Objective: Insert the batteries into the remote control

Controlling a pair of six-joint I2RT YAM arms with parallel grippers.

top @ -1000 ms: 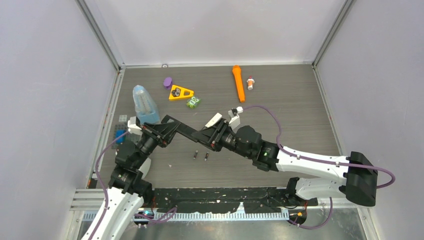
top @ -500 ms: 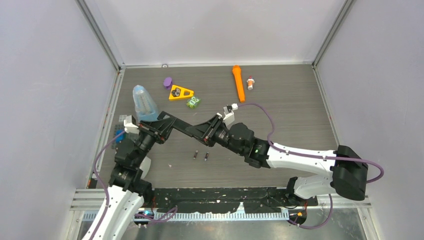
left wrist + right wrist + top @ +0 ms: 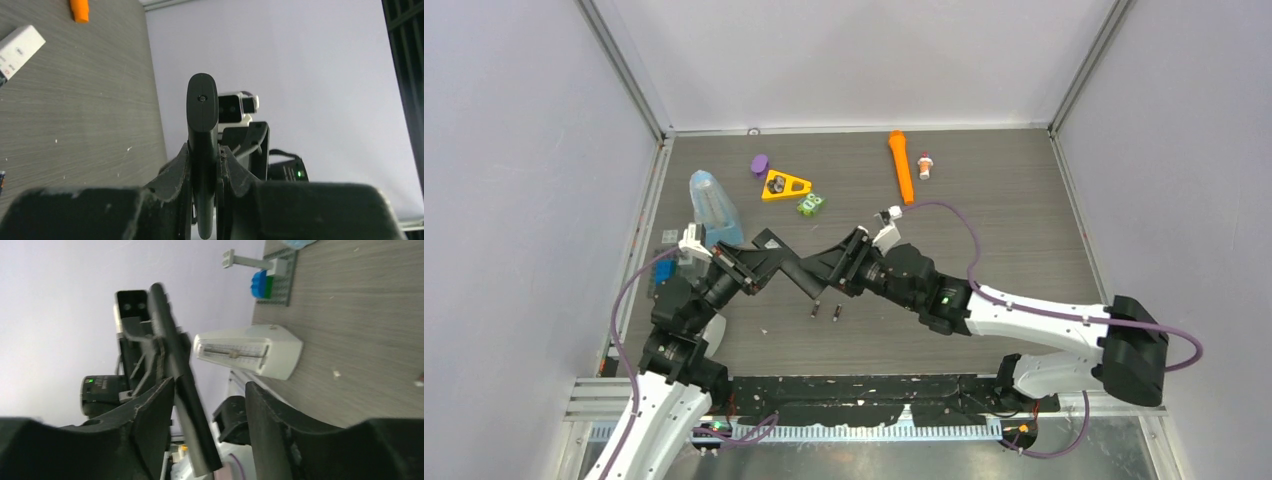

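The white remote control [image 3: 17,47] lies flat on the table in the left wrist view; in the top view it is hidden under the right arm. Two small dark batteries [image 3: 815,312] [image 3: 836,314] lie on the table just in front of both grippers. My left gripper [image 3: 784,251] [image 3: 202,150] is shut on a slim dark flat piece [image 3: 202,105] that sticks out past its fingers. My right gripper [image 3: 839,262] [image 3: 207,385] is open, its jaws on either side of that same dark piece [image 3: 172,355], which lies close to one finger.
An orange flashlight [image 3: 901,165], a small white figure [image 3: 925,166], a yellow triangle block [image 3: 785,185], a purple piece [image 3: 759,163] and a green cube [image 3: 810,204] lie at the back. A bluish clear bottle [image 3: 709,207] and a brick plate [image 3: 272,280] stand left. A white wedge-shaped object [image 3: 247,352] is near.
My right gripper has opened around the dark piece in my left gripper. The left gripper has stayed at about the same height and place. The white remote is now covered in the top view.
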